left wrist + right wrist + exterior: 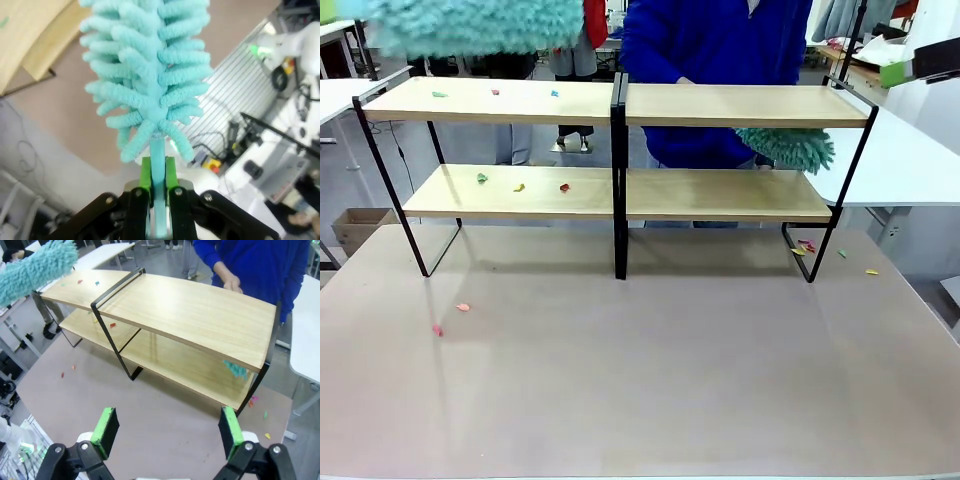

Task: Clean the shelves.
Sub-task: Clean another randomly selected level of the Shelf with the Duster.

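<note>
- The left gripper (157,172) has its green fingers pinched tight on the thin handle of a fluffy teal duster (150,75), which hangs above the far left end of the shelves (720,105).
- The shelves stand across the far half of the table (640,380), with two long wooden tiers split by a black upright (619,180) in the middle.
- Scraps of coloured paper (495,92) lie on the left top board, with others on the left lower board.
- I'd lay the duster flat on the top board and sweep one way, out over the left end, so the bits drop off rather than scatter.
- The lower tier looks like the tight spot. The duster has to go in from the near side, under the top board and short of the upright and frame bars.
- The right gripper (167,427) hangs high off the near right of the shelves, fingers spread wide with nothing between them.
- A person (710,40) at the far side holds a second duster (785,148) between the tiers on the right, so that half is best left alone.
- The near table is open. A few specks by the right leg are probably fallen scraps, though they are too small to be sure.
</note>
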`<state>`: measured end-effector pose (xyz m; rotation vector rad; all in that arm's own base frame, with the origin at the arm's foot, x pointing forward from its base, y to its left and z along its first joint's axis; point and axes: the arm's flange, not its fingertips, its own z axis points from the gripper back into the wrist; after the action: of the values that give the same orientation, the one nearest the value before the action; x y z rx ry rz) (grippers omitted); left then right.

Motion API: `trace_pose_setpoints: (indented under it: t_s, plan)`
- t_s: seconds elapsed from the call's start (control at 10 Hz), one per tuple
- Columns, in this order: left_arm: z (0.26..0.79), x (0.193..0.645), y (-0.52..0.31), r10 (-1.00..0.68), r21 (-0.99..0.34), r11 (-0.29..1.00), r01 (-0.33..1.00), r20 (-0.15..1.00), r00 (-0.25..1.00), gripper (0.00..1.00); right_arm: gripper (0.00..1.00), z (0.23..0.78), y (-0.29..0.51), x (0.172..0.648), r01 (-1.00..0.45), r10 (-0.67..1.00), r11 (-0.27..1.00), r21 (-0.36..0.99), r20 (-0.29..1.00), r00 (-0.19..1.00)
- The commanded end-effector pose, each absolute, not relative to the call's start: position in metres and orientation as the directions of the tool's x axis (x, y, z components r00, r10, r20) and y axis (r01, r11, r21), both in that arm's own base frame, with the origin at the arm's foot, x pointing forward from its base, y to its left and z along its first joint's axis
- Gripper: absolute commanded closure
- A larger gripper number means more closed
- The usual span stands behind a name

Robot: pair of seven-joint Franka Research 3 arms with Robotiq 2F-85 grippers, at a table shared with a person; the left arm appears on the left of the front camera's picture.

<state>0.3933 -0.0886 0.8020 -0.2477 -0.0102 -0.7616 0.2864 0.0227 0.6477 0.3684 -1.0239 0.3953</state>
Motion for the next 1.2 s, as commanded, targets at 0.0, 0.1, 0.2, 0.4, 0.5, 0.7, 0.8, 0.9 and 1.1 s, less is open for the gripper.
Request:
trace_pose_setpoints:
  t_s: [0.0, 0.1, 0.2, 0.4, 0.5, 0.7, 0.8, 0.9, 1.1]
  plan:
    - [0.796, 0.372, -0.068, -0.701, -0.22, 0.682, 0.697, 0.075, 0.71, 0.88, 0.0, 0.648, 0.022, 0.286, -0.482, 0.14, 0.868, 0.115, 0.876, 0.462]
    - [0.796, 0.372, -0.068, -0.701, -0.22, 0.682, 0.697, 0.075, 0.71, 0.88, 0.0, 0.648, 0.022, 0.286, -0.482, 0.14, 0.868, 0.115, 0.876, 0.462]
    - [0.8, 0.402, -0.093, -0.681, -0.222, 0.696, 0.682, 0.094, 0.726, 0.88, 0.0, 0.648, 0.022, 0.286, -0.482, 0.14, 0.868, 0.115, 0.876, 0.462]
    - [0.776, 0.408, -0.122, -0.378, -0.274, 0.875, 0.399, 0.127, 0.917, 0.88, 0.0, 0.648, 0.022, 0.286, -0.482, 0.14, 0.868, 0.115, 0.876, 0.462]
    - [0.769, 0.412, -0.134, -0.334, -0.291, 0.889, 0.354, 0.117, 0.935, 0.88, 0.0, 0.648, 0.022, 0.286, -0.482, 0.14, 0.868, 0.115, 0.876, 0.462]
    - [0.757, 0.419, -0.164, -0.332, -0.285, 0.894, 0.347, 0.099, 0.938, 0.88, 0.0, 0.648, 0.022, 0.286, -0.482, 0.14, 0.868, 0.115, 0.876, 0.462]
    - [0.753, 0.421, -0.174, -0.328, -0.273, 0.9, 0.341, 0.093, 0.94, 0.88, 0.0, 0.648, 0.022, 0.286, -0.482, 0.14, 0.868, 0.115, 0.876, 0.462]
    - [0.749, 0.422, -0.184, -0.32, -0.248, 0.91, 0.331, 0.088, 0.944, 0.88, 0.0, 0.648, 0.022, 0.286, -0.482, 0.14, 0.868, 0.115, 0.876, 0.462]
    - [0.734, 0.426, -0.193, -0.253, -0.163, 0.953, 0.257, 0.044, 0.966, 0.88, 0.0, 0.648, 0.022, 0.286, -0.482, 0.14, 0.868, 0.115, 0.876, 0.462]
